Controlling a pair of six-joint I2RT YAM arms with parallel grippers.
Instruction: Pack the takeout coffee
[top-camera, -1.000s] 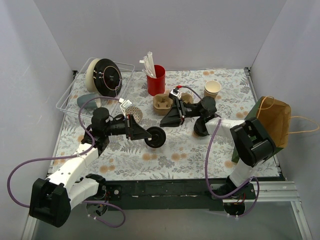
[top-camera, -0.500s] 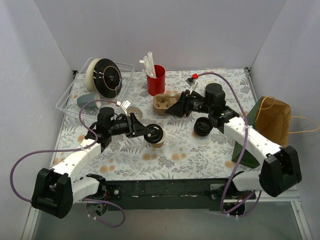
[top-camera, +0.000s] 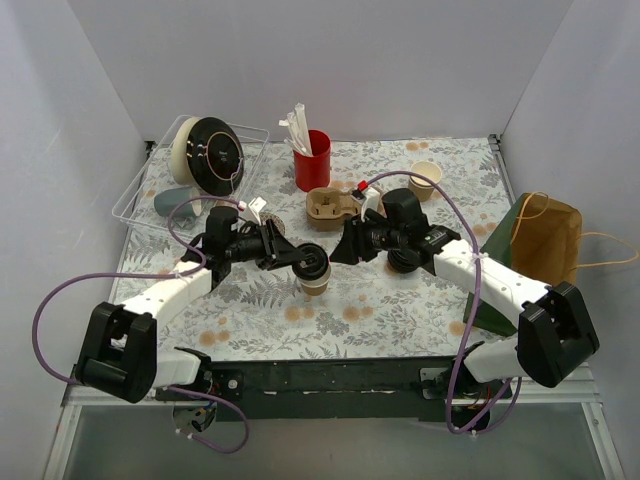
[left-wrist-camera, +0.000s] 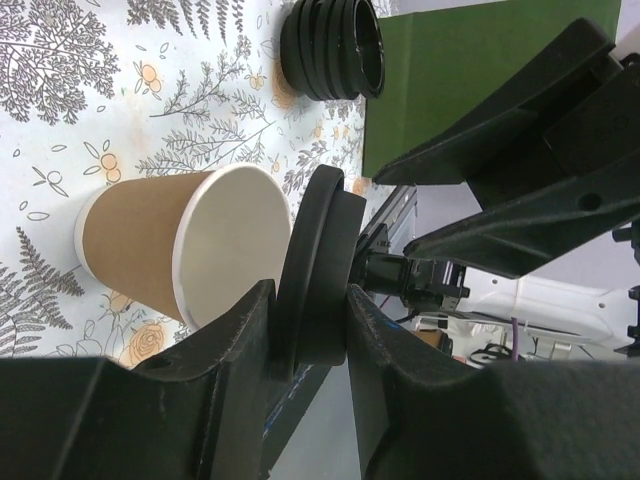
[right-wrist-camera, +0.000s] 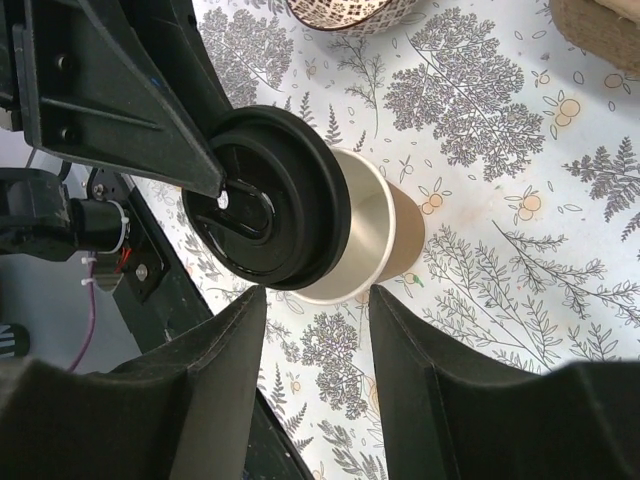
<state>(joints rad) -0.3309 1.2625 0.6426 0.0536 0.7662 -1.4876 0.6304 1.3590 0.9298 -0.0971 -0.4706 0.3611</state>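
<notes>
The takeout coffee's brown kraft cup (top-camera: 316, 286) stands upright on the flowered table, white inside and open-mouthed (left-wrist-camera: 150, 250). My left gripper (top-camera: 300, 262) is shut on its black lid (top-camera: 313, 265), pinching the rim (left-wrist-camera: 315, 265) and holding it tilted just above the cup's mouth, not seated. In the right wrist view the lid (right-wrist-camera: 270, 200) partly covers the cup (right-wrist-camera: 390, 235). My right gripper (top-camera: 340, 246) is open and empty just right of the cup, its fingers (right-wrist-camera: 215, 375) apart on the near side of it.
A stack of black lids (top-camera: 405, 260) lies behind my right arm. A cardboard cup carrier (top-camera: 330, 205), red cup of straws (top-camera: 312, 160), pale tan cup (top-camera: 425, 178), clear tray (top-camera: 140, 200) with plates and grey-blue mug (top-camera: 172, 200), and brown paper bag (top-camera: 550, 240) surround the middle.
My right gripper has come down from beside the cup carrier to the right side of the cup. My left gripper has lowered the lid over the cup.
</notes>
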